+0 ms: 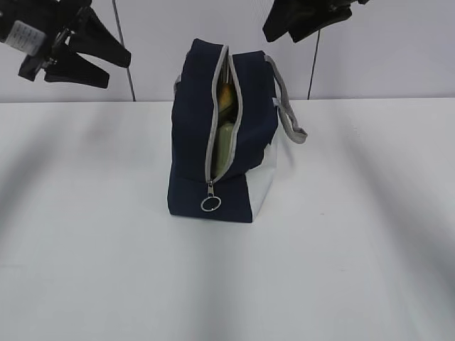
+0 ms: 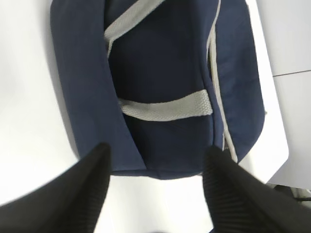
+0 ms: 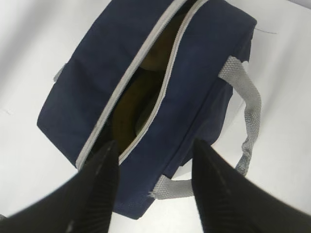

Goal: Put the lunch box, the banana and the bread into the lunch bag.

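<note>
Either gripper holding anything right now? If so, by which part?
Nothing held. The left gripper and right gripper are both open and empty, raised above the lunch bag, which stands unzipped on the table.

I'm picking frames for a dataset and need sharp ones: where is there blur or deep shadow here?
Exterior view: the lunch bag is sharp, soft arm shadows streak the table. Left wrist view: the left gripper fingers are blurred, the bag fairly crisp. Right wrist view: the right gripper is out of focus, and the bag's open interior is shadowed but still readable.
</note>
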{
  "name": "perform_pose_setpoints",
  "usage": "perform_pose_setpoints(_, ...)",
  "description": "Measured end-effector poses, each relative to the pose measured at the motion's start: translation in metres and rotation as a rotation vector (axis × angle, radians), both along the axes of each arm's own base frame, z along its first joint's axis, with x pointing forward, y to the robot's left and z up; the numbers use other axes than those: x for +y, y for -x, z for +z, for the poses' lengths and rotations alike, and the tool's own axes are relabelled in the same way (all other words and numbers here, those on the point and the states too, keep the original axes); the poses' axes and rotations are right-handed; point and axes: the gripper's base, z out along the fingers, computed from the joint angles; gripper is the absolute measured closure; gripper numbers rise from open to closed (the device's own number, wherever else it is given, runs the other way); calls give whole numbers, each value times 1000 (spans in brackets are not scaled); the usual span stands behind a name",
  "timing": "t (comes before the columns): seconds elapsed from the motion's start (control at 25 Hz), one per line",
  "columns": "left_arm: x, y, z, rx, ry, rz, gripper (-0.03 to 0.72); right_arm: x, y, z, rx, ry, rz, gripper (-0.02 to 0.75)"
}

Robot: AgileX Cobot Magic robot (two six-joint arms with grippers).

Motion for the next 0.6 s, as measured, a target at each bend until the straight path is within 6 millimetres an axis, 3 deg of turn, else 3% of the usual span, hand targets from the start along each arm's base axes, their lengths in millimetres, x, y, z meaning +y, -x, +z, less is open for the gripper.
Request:
perform_pose_setpoints(0.36, 7, 28, 24, -3, -129, -48, 272, 37, 36, 24, -65, 103, 55, 374)
perform_pose_setpoints(0.6, 8, 38, 38, -34, -137, -43, 272, 36, 53, 28, -79, 146, 60, 428)
